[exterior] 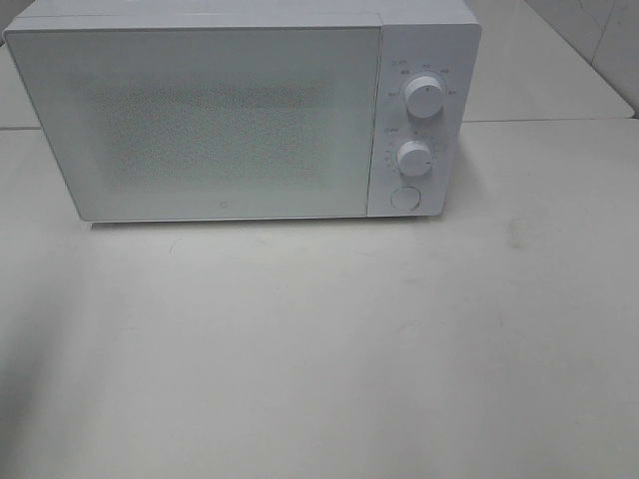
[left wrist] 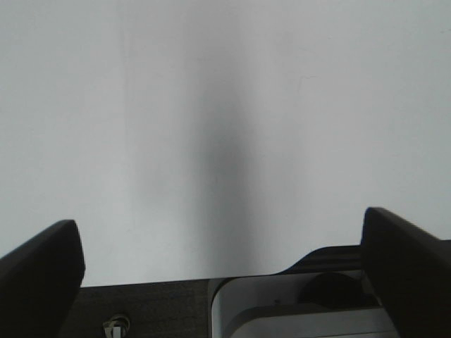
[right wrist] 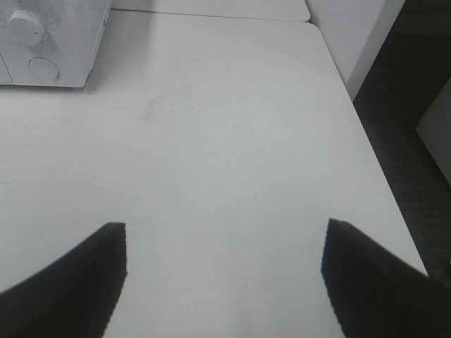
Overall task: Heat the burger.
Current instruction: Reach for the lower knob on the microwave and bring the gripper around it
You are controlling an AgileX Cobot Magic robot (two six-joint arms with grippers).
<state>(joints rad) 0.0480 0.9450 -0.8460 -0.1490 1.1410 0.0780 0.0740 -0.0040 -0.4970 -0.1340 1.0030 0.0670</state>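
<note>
Presently in my grippers: nothing; I am carrying no load on either side.
Left gripper: I am holding it spread wide, its dark fingers far apart over a pale, bare surface; nothing is lying between them.
Right gripper: I am holding it equally wide, hovering over the white table with an empty gap.
Nearest fixture to the right gripper: the microwave, whose control corner is showing well apart from my fingertips in the right wrist view.
Arms in the high view: neither is showing; I am working from outside that frame.
Microwave door: closed, its frosted panel giving no readable view inside.
Controls: upper dial, lower dial and a round button below them, all on the right-hand panel.
Burger: not showing in any view; I cannot tell whether it is sitting behind the closed door or somewhere out of frame.
Step in hand (judgement): I am standing off with both grippers free, between contacts rather than in one.
Next move (judgement): I am expecting work at the control panel with the right gripper. That means a straight push on the button if the door must open. If the burger is already inside, it means a narrowed pinch and a turn on a dial.
</note>
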